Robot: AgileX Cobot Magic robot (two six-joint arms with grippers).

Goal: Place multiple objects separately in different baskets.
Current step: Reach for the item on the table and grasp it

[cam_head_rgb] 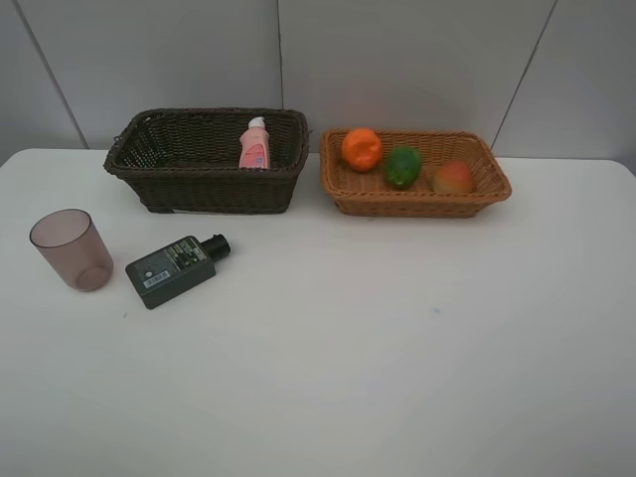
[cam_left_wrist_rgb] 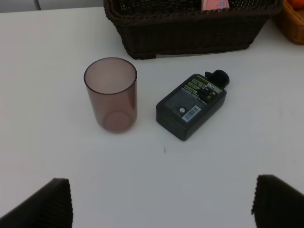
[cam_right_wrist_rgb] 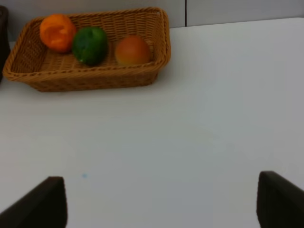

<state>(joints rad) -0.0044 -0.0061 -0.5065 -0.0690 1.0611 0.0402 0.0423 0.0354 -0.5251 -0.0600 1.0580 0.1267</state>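
The dark-brown basket (cam_head_rgb: 214, 189) (cam_left_wrist_rgb: 190, 33) holds the small pink bottle (cam_head_rgb: 254, 146) (cam_left_wrist_rgb: 214, 4). In the orange-tan basket (cam_head_rgb: 417, 204) (cam_right_wrist_rgb: 95, 80) lie the tangerine (cam_head_rgb: 362, 149) (cam_right_wrist_rgb: 57, 32), the green fruit (cam_head_rgb: 402, 167) (cam_right_wrist_rgb: 90, 45) and the red-orange fruit (cam_head_rgb: 453, 179) (cam_right_wrist_rgb: 132, 50). The mauve cup (cam_head_rgb: 72, 249) (cam_left_wrist_rgb: 111, 94) stands upright on the table, with the flat dark-green bottle (cam_head_rgb: 177, 268) (cam_left_wrist_rgb: 192, 104) lying beside it. My left gripper (cam_left_wrist_rgb: 161, 183) is open, set back from cup and bottle. My right gripper (cam_right_wrist_rgb: 161, 183) is open, well short of the tan basket. Neither shows in the exterior view.
Everything rests on a white table (cam_head_rgb: 397, 348). A grey panelled wall (cam_head_rgb: 397, 60) rises close behind the two baskets. The baskets stand side by side at the back with a narrow gap between them.
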